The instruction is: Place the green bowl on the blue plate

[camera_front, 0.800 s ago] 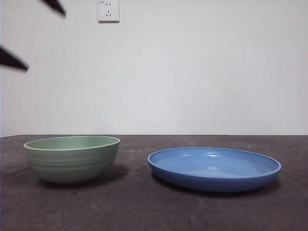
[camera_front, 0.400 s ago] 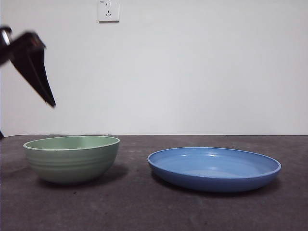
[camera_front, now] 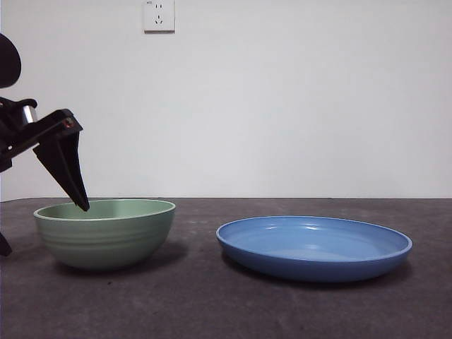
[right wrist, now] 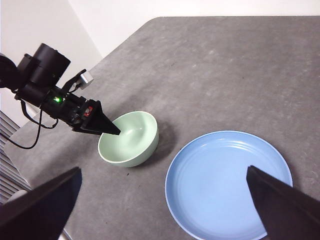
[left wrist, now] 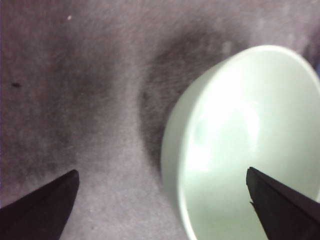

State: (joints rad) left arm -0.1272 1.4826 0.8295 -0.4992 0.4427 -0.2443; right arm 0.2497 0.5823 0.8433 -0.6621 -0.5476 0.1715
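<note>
The green bowl (camera_front: 106,233) stands on the dark table at the left, and the blue plate (camera_front: 314,247) lies apart from it to the right, with nothing on it. My left gripper (camera_front: 44,226) has come in from the left and is open astride the bowl's left wall, one jaw tip just inside the rim and the other outside near the table. In the left wrist view the bowl (left wrist: 250,125) has its rim between the open left gripper (left wrist: 162,180). My right gripper (right wrist: 163,170) hangs open high above the bowl (right wrist: 132,137) and plate (right wrist: 227,185), holding nothing.
A white wall with a socket (camera_front: 159,15) stands behind the table. The left arm (right wrist: 50,85) and its cables reach in over the table's left edge. Bare grey tabletop (right wrist: 215,75) stretches behind both dishes.
The left gripper has come down from the upper left corner to the bowl's left rim, with one jaw now inside it. Bowl and plate have not moved.
</note>
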